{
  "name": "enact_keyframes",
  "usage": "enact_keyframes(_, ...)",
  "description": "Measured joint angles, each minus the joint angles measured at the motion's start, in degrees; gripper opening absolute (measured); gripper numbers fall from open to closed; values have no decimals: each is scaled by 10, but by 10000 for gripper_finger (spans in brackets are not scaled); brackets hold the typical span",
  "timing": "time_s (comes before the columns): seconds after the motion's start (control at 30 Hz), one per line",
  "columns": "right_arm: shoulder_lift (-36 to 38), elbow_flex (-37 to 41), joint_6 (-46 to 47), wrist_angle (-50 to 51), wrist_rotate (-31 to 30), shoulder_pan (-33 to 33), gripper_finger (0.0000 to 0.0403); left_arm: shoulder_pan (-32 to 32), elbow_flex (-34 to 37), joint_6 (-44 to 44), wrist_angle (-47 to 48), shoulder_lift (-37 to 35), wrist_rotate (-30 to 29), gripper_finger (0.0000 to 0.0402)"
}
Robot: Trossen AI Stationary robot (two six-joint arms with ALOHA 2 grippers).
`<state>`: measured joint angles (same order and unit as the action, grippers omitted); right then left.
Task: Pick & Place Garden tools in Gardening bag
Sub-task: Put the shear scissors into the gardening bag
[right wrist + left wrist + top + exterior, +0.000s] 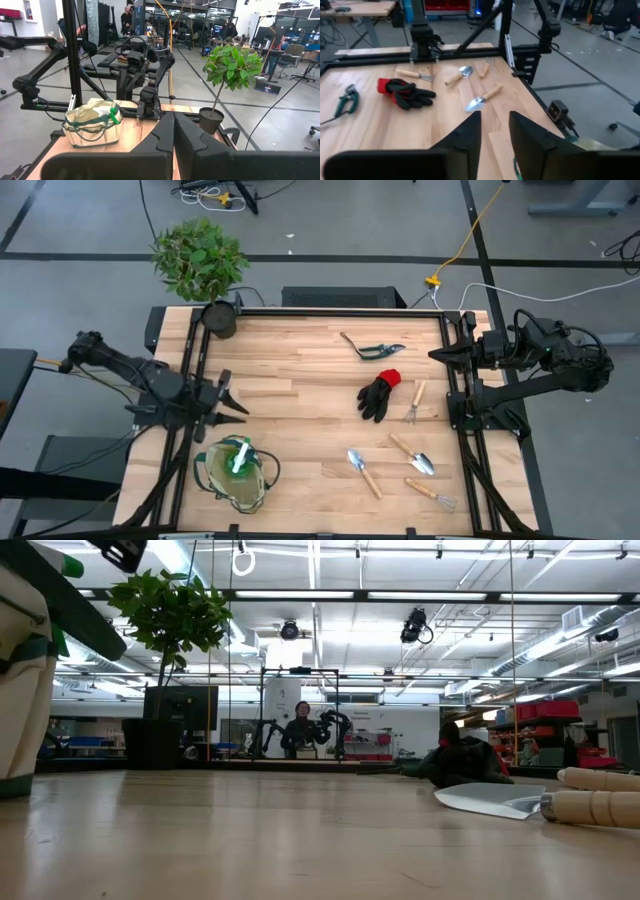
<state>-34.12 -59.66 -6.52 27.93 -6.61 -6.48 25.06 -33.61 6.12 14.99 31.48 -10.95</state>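
The gardening bag point(236, 473) is taken as the landmark; it is seen near the front left corner of the table point(300, 395), and a green spray bottle point(239, 455) with a white nozzle is seen inside it, leaning out of the opening. Just behind the bag, a little to its left, the left gripper point(238, 409) is held above the wood; its fingers point(465, 137) are seen with a narrow gap between them and nothing is grasped, so it is described as released. Far behind the bag, at the back left corner, a leafy plant point(199, 257) in a black pot point(219, 319) is placed. To the right of the bag, the pruning shears point(372, 349) are found near the back edge, and the black glove point(379, 396) with a red cuff is laid in front of them. Beside the glove a small hand fork point(414, 404) is seen. Level with the bag, further right, two trowels point(363, 471) point(412, 453) and another fork point(431, 493) are laid apart. At the far right edge of the table, well away from the bag, the right gripper point(434, 356) is parked with its fingers point(165, 132) pressed together and empty.
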Motion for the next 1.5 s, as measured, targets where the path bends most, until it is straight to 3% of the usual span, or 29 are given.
enact_keyframes(0.23, 0, 0, 0, 0, 0, 0, 11, -78, 0, -24, -16, 0, 34, 59)
enact_keyframes(0.6, 0, 0, 0, 0, 0, 0, 11, -171, 0, -23, -52, 0, 36, 7)
enact_keyframes(0.8, 0, 0, 0, 0, 0, 0, 11, -218, 0, 10, -52, 0, 35, 11)
enact_keyframes(1.2, 0, 0, 0, 0, 0, 0, 11, -250, 0, 24, -53, 0, 38, 8)
enact_keyframes(1.5, 0, 0, 0, 0, 0, 0, 11, -250, 0, 88, -53, 0, 92, 5)
